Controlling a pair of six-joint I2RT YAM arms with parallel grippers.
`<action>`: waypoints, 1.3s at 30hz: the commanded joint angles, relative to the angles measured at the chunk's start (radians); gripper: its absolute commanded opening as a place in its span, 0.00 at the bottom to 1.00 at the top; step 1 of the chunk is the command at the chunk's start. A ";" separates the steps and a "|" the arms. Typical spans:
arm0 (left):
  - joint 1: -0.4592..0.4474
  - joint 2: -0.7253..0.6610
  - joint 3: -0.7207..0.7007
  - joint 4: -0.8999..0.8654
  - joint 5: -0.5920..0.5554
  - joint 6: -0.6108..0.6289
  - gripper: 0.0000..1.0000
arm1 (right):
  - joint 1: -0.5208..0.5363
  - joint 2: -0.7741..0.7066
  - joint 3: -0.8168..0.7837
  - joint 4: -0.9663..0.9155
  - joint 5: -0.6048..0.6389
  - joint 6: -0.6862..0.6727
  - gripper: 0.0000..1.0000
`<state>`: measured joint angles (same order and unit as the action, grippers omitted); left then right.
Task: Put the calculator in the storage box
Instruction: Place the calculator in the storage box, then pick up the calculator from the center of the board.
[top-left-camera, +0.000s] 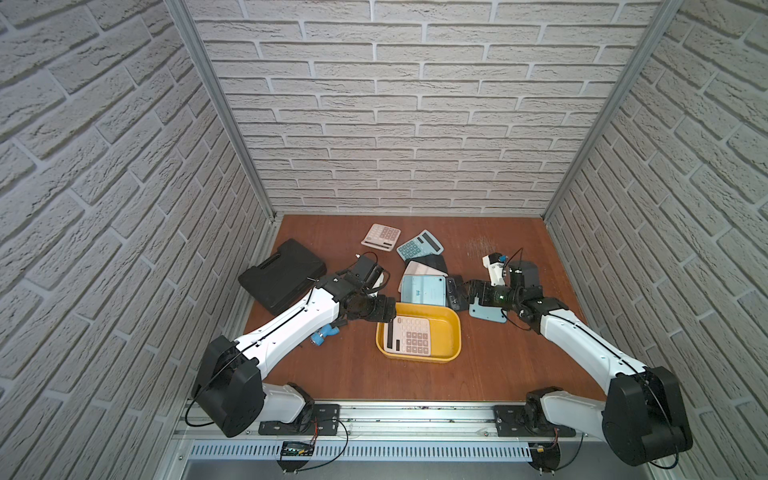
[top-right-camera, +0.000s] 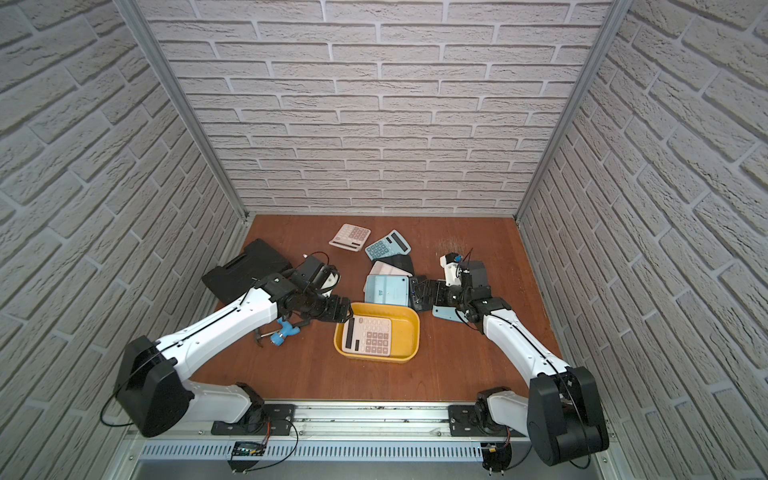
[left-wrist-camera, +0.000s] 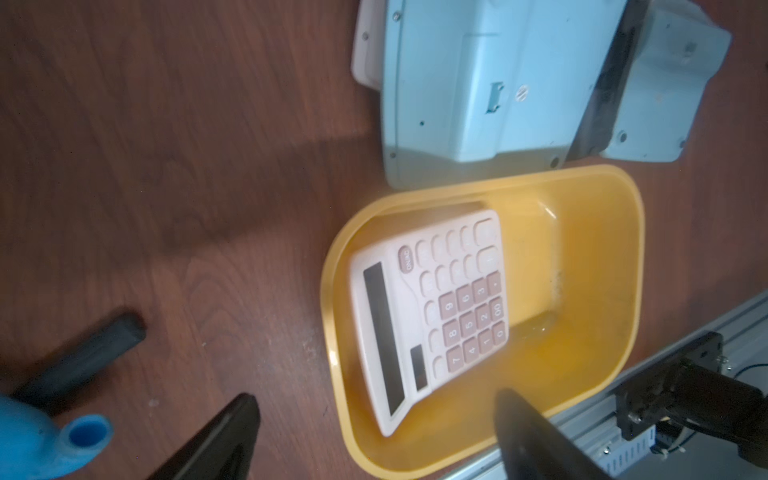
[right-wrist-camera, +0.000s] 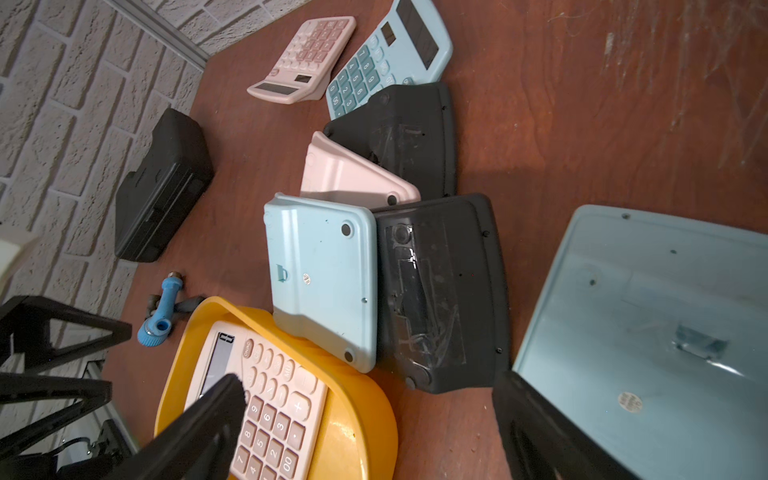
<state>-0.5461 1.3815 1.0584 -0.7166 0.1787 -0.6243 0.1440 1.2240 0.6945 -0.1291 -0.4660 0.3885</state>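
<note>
The pink calculator with brown number keys (top-left-camera: 409, 337) lies face up inside the shallow yellow plastic storage box (top-left-camera: 454, 332), in the half nearest the left arm. The box sits on the brown wooden table (top-left-camera: 498, 365). The left gripper (left-wrist-camera: 376, 397) hangs over the box's corner by the calculator's screen. Its black fingers (left-wrist-camera: 224, 432) are spread wide and hold nothing. The right gripper (right-wrist-camera: 370, 380) is just past the far side of the box, low over a black face-down calculator (right-wrist-camera: 440, 291). Its fingers (right-wrist-camera: 208, 415) are spread wide too, with nothing held. A light blue face-down calculator (top-left-camera: 424, 291) lies right at the far rim of the box. Behind it, farther from the box, are a pale pink face-down calculator (top-left-camera: 422, 269) and a second black calculator (top-left-camera: 437, 262). Farther still are a pink face-up calculator (top-left-camera: 381, 237) and a blue-green face-up calculator (top-left-camera: 419, 245). Another light blue calculator (top-left-camera: 486, 313) lies face down near the box, partly under the right arm. A black moulded case with a handle slot (top-left-camera: 282, 274) lies well apart from the box on the left arm's side. A small blue plastic thing with a round pipe end (top-left-camera: 326, 332) lies near the box on that same side.
</note>
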 joint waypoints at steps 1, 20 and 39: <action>0.000 0.056 0.049 0.115 0.019 0.003 0.98 | 0.018 0.021 -0.008 0.082 -0.091 0.007 0.93; 0.056 0.387 0.147 0.455 0.159 -0.073 0.98 | 0.086 0.275 0.110 0.119 -0.164 -0.010 0.75; 0.063 0.485 0.103 0.609 0.252 -0.132 0.73 | 0.103 0.497 0.163 0.262 -0.276 0.084 0.70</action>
<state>-0.4881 1.8465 1.1759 -0.1654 0.4034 -0.7486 0.2405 1.6932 0.8516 0.0528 -0.7055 0.4305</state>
